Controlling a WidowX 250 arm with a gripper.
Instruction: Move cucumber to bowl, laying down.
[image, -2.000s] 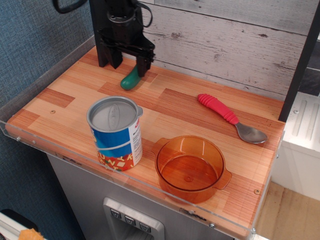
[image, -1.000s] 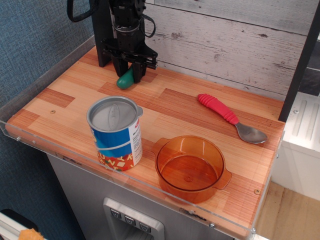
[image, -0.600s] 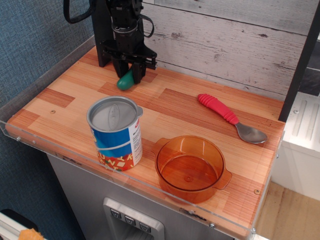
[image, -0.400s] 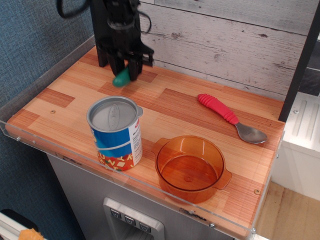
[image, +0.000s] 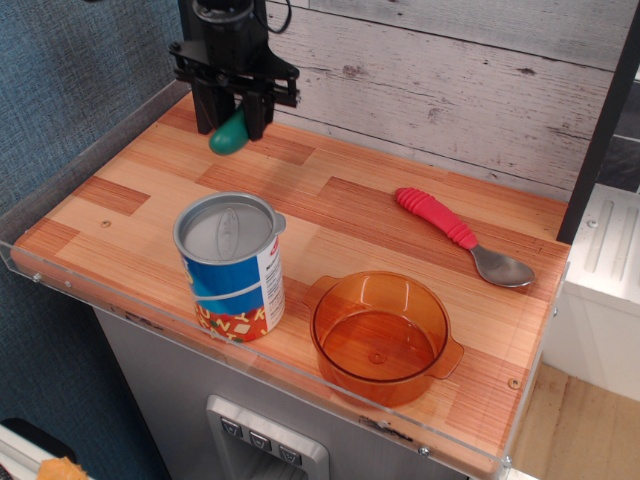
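in the single view, the claw (image: 234, 118) is pinched on the cucumber (image: 229, 134) at the far left corner of the bench (image: 330, 215), the green end hanging below the fingers, apparently clear of the wood. judged from this, the lift step is in hand; the carry to the bowl (image: 381, 337) is not yet begun. the bowl sits empty at the near edge, well apart from the claw. next move calls for travel toward the near right, then tipping the cucumber flat into the bowl. the tin can (image: 233, 266) stands tall between claw and bowl, so it could get clipped. the red-handled spoon (image: 462, 238) lies off to the right, clear of that path.
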